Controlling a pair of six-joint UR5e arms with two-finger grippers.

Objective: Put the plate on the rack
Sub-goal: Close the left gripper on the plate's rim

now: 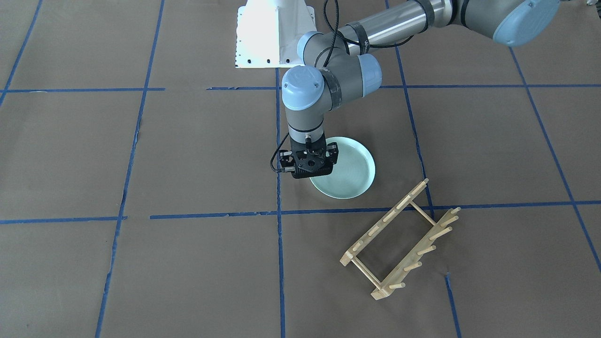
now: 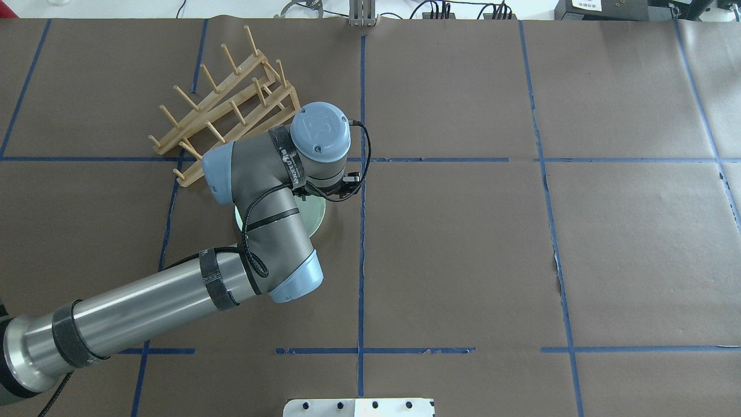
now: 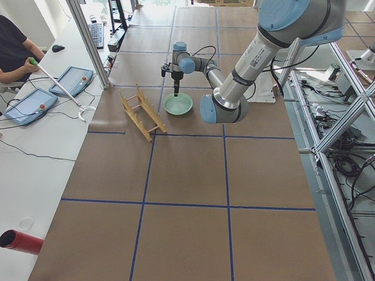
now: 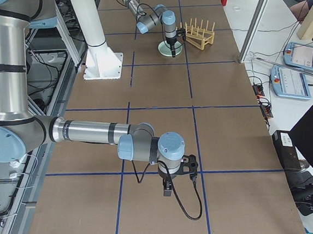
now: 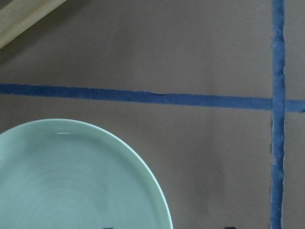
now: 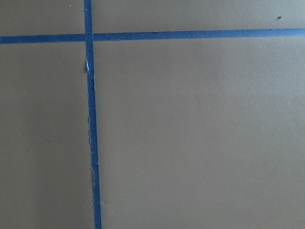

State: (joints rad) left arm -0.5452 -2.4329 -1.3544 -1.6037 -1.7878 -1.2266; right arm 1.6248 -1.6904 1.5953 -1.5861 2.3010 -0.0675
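- My left tool [image 1: 309,172] hangs low over the rim of the mint-green plate [image 1: 352,169], on the side away from the rack; its jaws look released, the rim between them, holding nothing
- The plate lies flat on the paper-covered surface [image 1: 188,155]; a pinch on so low a rim may slip, I judge, letting the plate tilt or drop
- The wooden dish rack [image 1: 399,239] stands near the plate but apart from it; it looks light, so a plate pushed against its upright pegs could shove or tip it
- My right tool [image 4: 176,187] hovers well apart from both; whether it is clenched I cannot tell
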